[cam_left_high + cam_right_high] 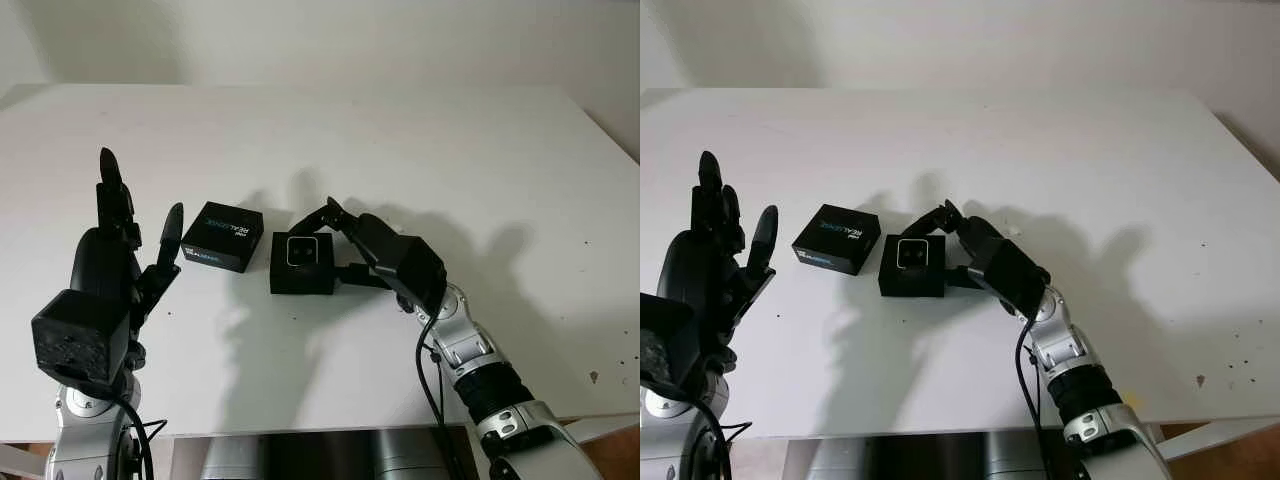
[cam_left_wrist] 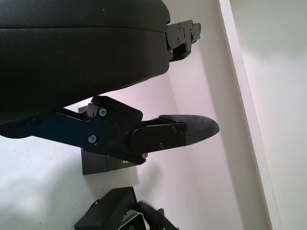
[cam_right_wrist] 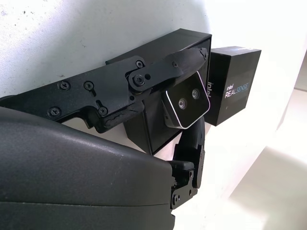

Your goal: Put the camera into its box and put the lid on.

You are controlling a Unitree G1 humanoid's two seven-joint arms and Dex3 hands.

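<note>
The open black box (image 1: 300,282) stands at the table's middle. In its opening sits the small silver-faced camera (image 3: 186,106), lenses up and tilted. My right hand (image 1: 330,245) reaches in from the right and is opening around the camera, one finger (image 3: 163,72) over its far side and another (image 3: 192,143) on the near side. The black lid (image 1: 223,236), printed RealSense, lies just left of the box, a small gap apart. My left hand (image 1: 140,215) is open and raised at the left, near the lid without touching it.
The white table (image 1: 420,150) stretches far behind and to the right of the box. Its front edge (image 1: 300,432) runs close below my arms. A pale wall rises behind the table's far edge.
</note>
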